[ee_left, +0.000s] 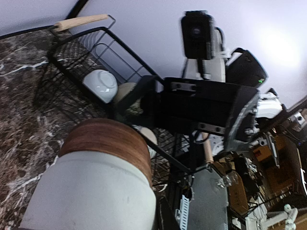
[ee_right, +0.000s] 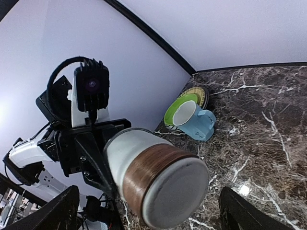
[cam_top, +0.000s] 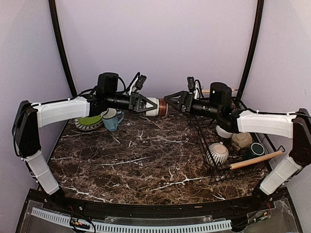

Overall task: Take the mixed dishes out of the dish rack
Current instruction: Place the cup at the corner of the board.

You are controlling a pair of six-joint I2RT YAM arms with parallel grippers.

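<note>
Two arms reach toward each other over the dark marble table (cam_top: 146,160), and between them is one cup (cam_top: 158,107), pale with a brown band near its base, lying sideways in the air above the middle of the far side. The left gripper (cam_top: 147,105) is closed tight on the cup's rim. The right gripper (cam_top: 172,102) faces the cup's base with its two fingers (ee_right: 60,213) spread wide and nothing between them. Their tips are just beside the base, and I cannot tell whether they touch it.

The one dish rack (cam_top: 200,141) stands on the right side of the table, with its two wooden handles, one at the near end (cam_top: 255,159) and one at the far end (cam_top: 208,91). I count four dishes inside it: one striped grey bowl (cam_top: 217,154) at the near left, one dark green mug (cam_top: 254,150) near the front handle, one rounded beige cup (cam_top: 241,141) between them and farther back, and one white bowl (cam_top: 223,131), partly hidden under the right arm.

At the far left of the table are three dishes: one lime-green plate (cam_top: 89,121) stacked on one striped plate (cam_top: 86,129), and one light blue mug (cam_top: 112,119) against their right edge.
</note>
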